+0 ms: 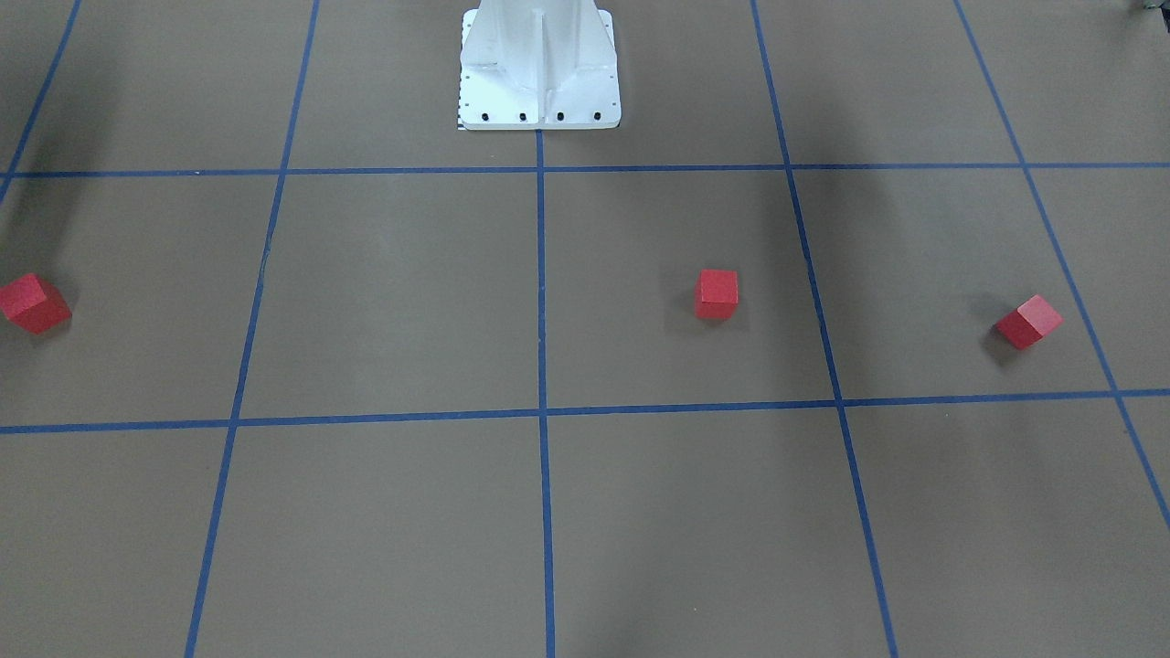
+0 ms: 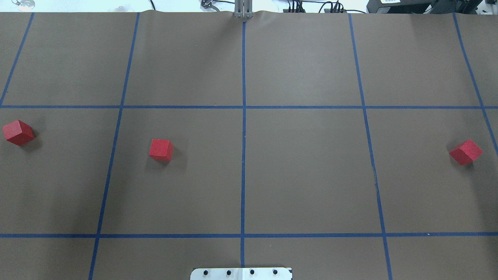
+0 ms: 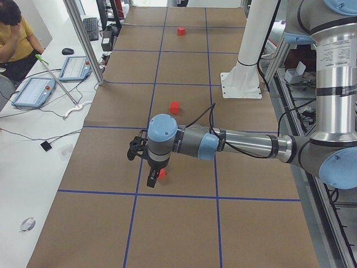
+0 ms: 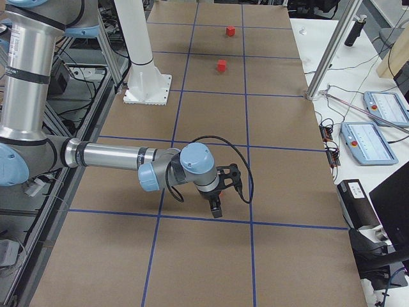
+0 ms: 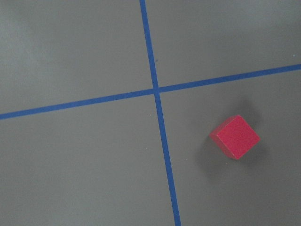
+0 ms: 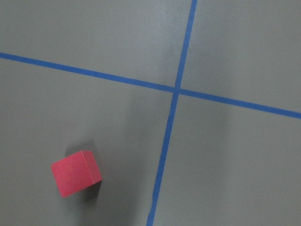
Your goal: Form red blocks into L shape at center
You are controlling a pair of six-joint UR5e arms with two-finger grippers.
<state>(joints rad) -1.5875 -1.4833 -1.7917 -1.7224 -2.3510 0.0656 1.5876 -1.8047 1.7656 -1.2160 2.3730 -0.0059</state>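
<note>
Red blocks [image 2: 161, 149] lie apart; left fingers [image 3: 152, 181] and right fingers [image 4: 216, 208]: opening cannot be told.

One red block [image 5: 235, 136] rests on the brown floor [image 5: 70, 165], turned diagonal to two crossing blue tape lines [image 5: 155, 91], lower right of their crossing, touching neither.

A white metal pedestal [image 1: 539, 68] stands upright, with black bolts along the edge of its base plate. On the white side bench [image 3: 17, 167] lie a near grey touchscreen pendant [image 3: 33, 91], a far grey touchscreen pendant [image 3: 75, 67], a black mouse [image 3: 67, 51] and a black keyboard [image 3: 91, 27]. A person in a yellow shirt [image 3: 14, 33] is beside them.
</note>
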